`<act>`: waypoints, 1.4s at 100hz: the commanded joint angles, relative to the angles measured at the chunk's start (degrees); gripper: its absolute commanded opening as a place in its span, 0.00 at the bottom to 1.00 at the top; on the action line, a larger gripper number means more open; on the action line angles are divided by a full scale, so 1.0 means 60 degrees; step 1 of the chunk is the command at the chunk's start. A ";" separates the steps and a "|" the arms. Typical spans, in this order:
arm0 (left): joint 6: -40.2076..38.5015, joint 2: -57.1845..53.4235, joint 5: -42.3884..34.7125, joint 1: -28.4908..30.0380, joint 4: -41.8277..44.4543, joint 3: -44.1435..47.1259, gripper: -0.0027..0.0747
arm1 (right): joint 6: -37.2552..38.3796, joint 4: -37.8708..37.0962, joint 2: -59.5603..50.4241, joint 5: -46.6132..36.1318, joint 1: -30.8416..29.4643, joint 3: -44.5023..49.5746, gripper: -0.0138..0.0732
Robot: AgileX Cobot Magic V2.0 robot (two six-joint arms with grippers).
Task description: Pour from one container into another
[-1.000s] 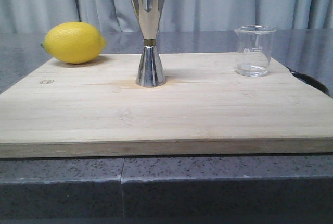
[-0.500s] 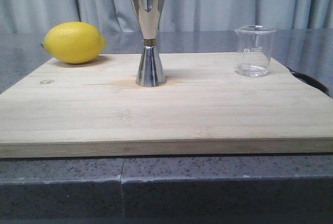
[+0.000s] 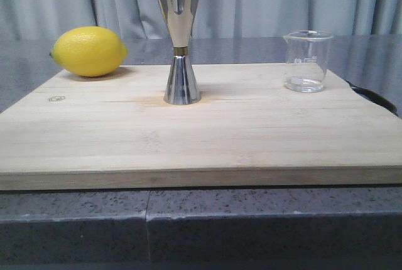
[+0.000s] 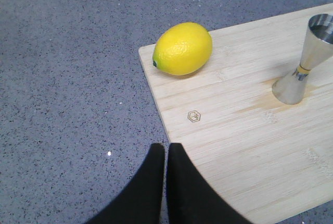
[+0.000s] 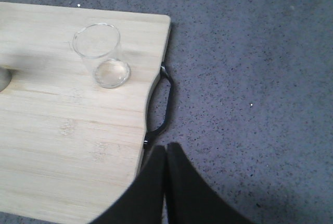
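**Nothing has moved yet, and the pour has not begun**

From the front, I see the wooden board [image 3: 201, 138] with the steel jigger [image 3: 179, 44] standing up straight in the middle. The glass beaker [image 3: 306, 61] stands well apart from it, near the board's right edge. A lemon [image 3: 88, 51] rests at the far left corner. Everything sits just as it did a second ago, so I think the job is still at its start. My arms do not show here.

From my left wrist, my left gripper [image 4: 165, 156] is pinched closed and holds nothing. It hangs over the board's edge, with the lemon and jigger beyond.

From my right wrist, my right gripper [image 5: 165, 156] is also closed and empty. The beaker is near the board's black handle [image 5: 161, 104]. It may hold a little water, but I cannot be sure.
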 commanded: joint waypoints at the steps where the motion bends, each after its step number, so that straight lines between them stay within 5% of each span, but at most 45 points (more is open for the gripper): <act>1: -0.0064 -0.0092 -0.0779 -0.0074 -0.0041 -0.0193 0.01 | -0.0088 -0.0146 -0.0028 -0.0685 -0.0005 -0.0338 0.08; 14: -0.0044 -0.0807 -0.1418 0.0529 0.0140 0.0425 0.01 | -0.0088 -0.0146 -0.0028 -0.0685 -0.0005 -0.0338 0.08; 40: -0.0028 -0.3693 -0.4667 0.2363 0.0428 0.3829 0.01 | -0.0088 -0.0146 -0.0028 -0.0685 -0.0005 -0.0338 0.08; 83: -0.0028 -0.7579 -0.7813 0.3055 -0.0002 0.8917 0.01 | -0.0088 -0.0146 -0.0028 -0.0685 -0.0005 -0.0338 0.08; 140: -0.0028 -0.7559 -0.8273 0.3071 0.0017 0.9266 0.01 | -0.0088 -0.0146 -0.0028 -0.0663 -0.0005 -0.0338 0.08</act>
